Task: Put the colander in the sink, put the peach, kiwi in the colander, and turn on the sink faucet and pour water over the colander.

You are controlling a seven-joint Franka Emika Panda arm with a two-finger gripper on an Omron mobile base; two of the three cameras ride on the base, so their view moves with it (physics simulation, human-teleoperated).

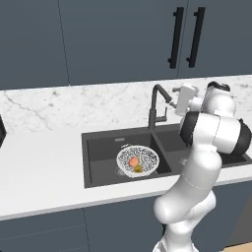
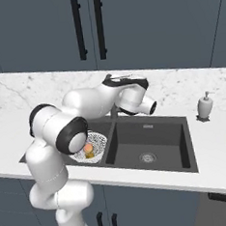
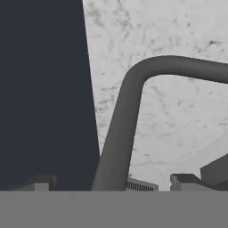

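The dark charcoal rectangular double-basin sink (image 1: 101,162) is sitting cut into the white marbled stone counter (image 1: 44,167), with the counter's front edge running just ahead of the sink's front rim. In the left base view the basin toward 9 o'clock is holding the round white-silver perforated colander (image 1: 138,160), which is taking up the middle of that basin and leaving bare floor around it. In the right base view the basin toward 3 o'clock is lying open, its round steel drain (image 2: 147,157) showing at its centre. A white soap dispenser (image 2: 205,106) is standing on the counter at 3 o'clock of the sink, well apart from the arm.

The small round orange-pink peach (image 1: 133,161) and the small olive-brown kiwi (image 1: 138,169) are lying inside the colander, just beside each other.

The tall dark metal gooseneck faucet (image 1: 156,106) is rising behind the divider between the basins. The two-finger gripper (image 3: 111,182) is hovering at the faucet, its jaws spread wide with the faucet's curved neck (image 3: 122,129) standing between the dark fingertips (image 3: 183,180); whether they are touching it cannot be told.
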